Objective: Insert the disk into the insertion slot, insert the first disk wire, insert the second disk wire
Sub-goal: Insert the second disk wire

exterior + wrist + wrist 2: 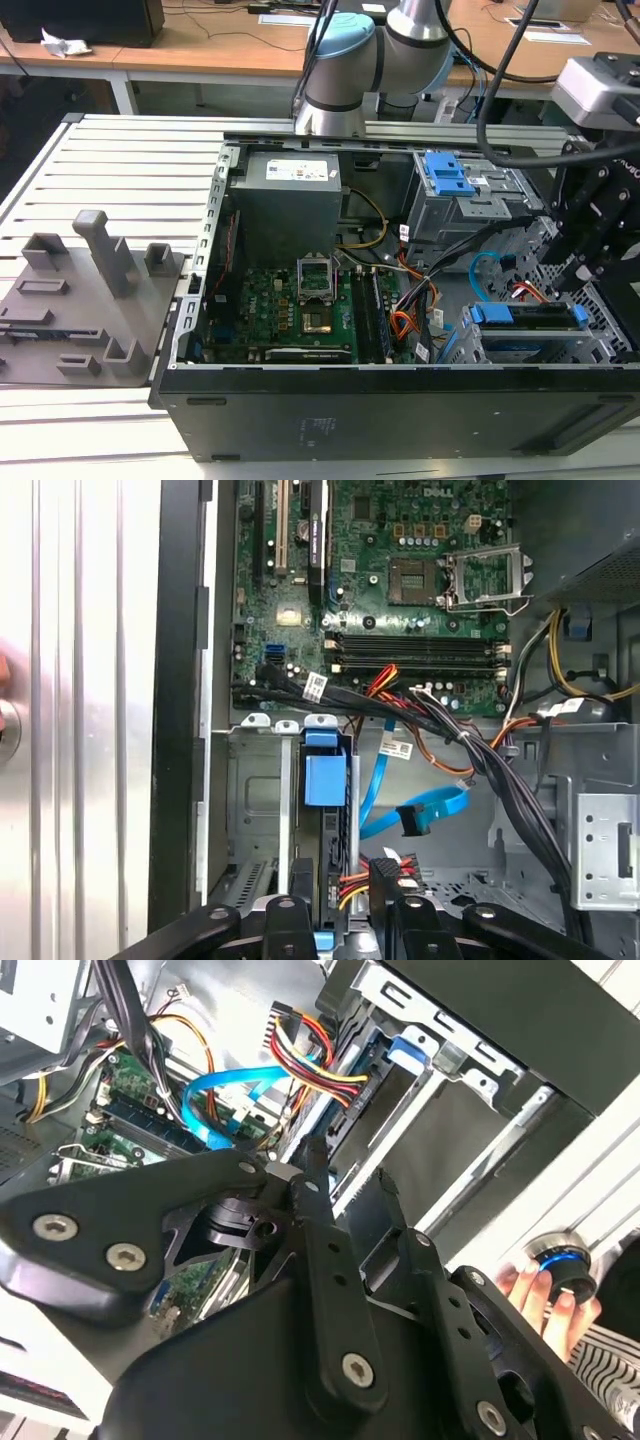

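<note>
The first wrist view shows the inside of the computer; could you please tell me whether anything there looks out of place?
Yes: the light blue cable loops loose beside the blue drive carrier, and its dark connector seems to hang free, plugged into nothing. The processor socket on the motherboard also sits empty.

Disk (pixel 530 318) in insertion slot (pixel 255 790), mobo (pixel 285 310) to exterior view's left.

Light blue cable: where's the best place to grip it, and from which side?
Probably just behind its dark connector, squeezing the flat band across its two broad faces. Come in through the open side of the case. The light blue cable loops free there, between the disk and the black cables.
</note>
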Controlling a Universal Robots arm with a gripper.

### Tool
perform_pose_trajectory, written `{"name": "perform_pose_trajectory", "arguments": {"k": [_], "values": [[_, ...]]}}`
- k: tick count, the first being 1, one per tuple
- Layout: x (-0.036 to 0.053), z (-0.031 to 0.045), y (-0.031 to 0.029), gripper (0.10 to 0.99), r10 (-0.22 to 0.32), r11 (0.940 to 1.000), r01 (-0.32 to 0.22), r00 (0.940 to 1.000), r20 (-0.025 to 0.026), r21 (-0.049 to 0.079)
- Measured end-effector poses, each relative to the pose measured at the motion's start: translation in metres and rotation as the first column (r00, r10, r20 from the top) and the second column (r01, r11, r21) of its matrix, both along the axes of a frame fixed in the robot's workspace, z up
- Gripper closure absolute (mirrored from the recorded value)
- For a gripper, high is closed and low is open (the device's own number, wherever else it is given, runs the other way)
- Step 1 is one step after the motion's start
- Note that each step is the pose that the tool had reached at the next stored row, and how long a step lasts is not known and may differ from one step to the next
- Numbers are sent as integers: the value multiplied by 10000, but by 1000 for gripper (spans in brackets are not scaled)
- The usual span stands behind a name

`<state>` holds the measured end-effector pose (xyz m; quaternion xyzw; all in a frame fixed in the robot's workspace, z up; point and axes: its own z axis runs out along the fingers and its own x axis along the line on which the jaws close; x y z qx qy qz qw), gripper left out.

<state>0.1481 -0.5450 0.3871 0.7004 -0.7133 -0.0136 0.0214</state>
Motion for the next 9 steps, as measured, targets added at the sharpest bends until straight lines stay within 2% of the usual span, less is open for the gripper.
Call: {"name": "perform_pose_trajectory", "arguments": {"k": [5, 9], "values": [[0, 103, 0, 725, 1, 10000, -1, 10000, 0, 1], [0, 107, 0, 725, 1, 10000, -1, 10000, -1, 1]]}}
